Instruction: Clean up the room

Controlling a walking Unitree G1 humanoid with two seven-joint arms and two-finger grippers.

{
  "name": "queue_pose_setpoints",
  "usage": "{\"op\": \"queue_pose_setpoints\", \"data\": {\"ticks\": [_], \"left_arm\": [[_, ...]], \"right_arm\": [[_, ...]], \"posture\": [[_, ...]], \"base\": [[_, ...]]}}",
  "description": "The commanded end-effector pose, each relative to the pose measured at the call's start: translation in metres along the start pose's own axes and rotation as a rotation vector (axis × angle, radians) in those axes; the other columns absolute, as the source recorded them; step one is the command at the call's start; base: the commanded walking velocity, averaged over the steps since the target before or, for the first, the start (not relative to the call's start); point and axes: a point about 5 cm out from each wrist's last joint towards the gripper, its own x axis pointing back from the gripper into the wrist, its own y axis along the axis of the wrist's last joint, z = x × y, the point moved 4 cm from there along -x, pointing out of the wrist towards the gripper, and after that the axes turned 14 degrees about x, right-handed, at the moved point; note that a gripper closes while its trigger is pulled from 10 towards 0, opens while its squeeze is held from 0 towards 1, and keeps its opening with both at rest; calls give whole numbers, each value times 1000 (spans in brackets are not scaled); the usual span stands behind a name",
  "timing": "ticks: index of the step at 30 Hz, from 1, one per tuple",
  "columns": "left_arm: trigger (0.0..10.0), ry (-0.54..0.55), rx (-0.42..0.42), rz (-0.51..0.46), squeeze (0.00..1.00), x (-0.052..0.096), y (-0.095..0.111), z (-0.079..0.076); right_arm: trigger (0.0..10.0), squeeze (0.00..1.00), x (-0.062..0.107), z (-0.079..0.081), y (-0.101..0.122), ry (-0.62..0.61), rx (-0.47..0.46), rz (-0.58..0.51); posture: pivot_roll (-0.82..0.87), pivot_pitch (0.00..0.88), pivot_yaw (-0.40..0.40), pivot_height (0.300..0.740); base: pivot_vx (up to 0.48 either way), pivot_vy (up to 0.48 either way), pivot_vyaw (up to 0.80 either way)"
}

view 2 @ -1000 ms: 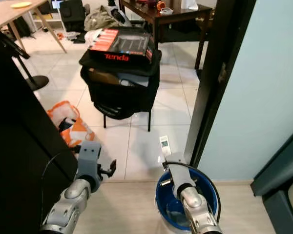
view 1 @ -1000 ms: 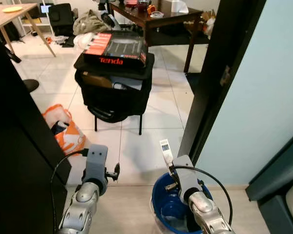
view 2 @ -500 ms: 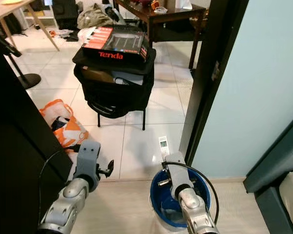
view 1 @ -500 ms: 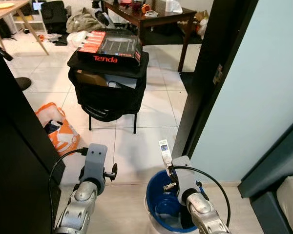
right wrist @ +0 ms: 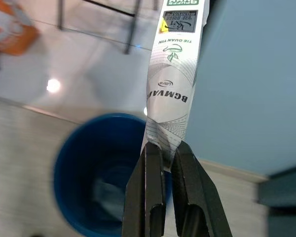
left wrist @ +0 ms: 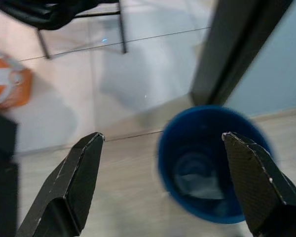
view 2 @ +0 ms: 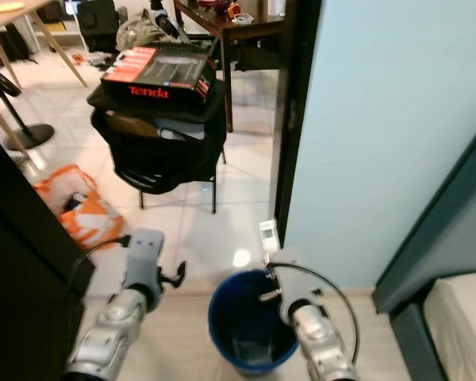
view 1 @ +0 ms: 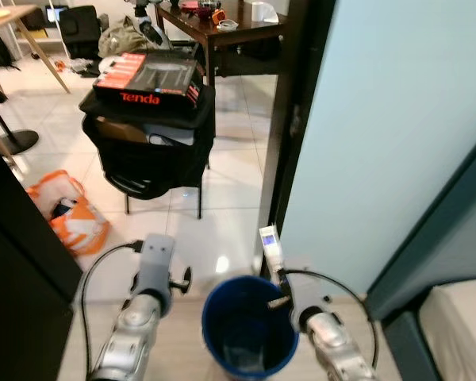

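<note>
The right gripper (right wrist: 164, 150) is pinching the lower end of a narrow white printed paper packet (right wrist: 173, 79), holding it upright just above the right rim of the round blue plastic bucket (view 1: 250, 325). To the left, the left gripper (left wrist: 163, 148) is hanging with fingers spread wide. Farther off, a black chair (view 1: 147, 147) is carrying a red-and-black Tenda box (view 1: 148, 77).

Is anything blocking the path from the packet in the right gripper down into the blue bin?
Nothing visible does. The right gripper pinches the white packet at the blue bin's rim, and the bin's mouth is open below. The left gripper hangs open off to the side.
</note>
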Motion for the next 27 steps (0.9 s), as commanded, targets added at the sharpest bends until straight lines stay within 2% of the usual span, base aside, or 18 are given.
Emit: {"op": "queue_pose_setpoints", "data": {"ticks": [1,6,14,27], "left_arm": [[10000,22,6,37,0,1,-7,6],[10000,39,33,73,0,0,-12,10],[10000,44,54,82,0,0,-13,12],[10000,53,29,44,0,0,-8,15]], "right_arm": [[10000,0,1,7,-2,16,-18,3],[10000,0,1,6,-2,15,-20,2],[10000,0,1,6,-1,14,-22,1],[10000,0,1,7,0,20,-24,-3]], "posture": [[11,125,-19,732],[11,125,-19,732],[12,125,-18,732],[12,124,-20,732]], "base": [[0,-431,0],[0,-324,0],[0,480,0],[0,0,0]]}}
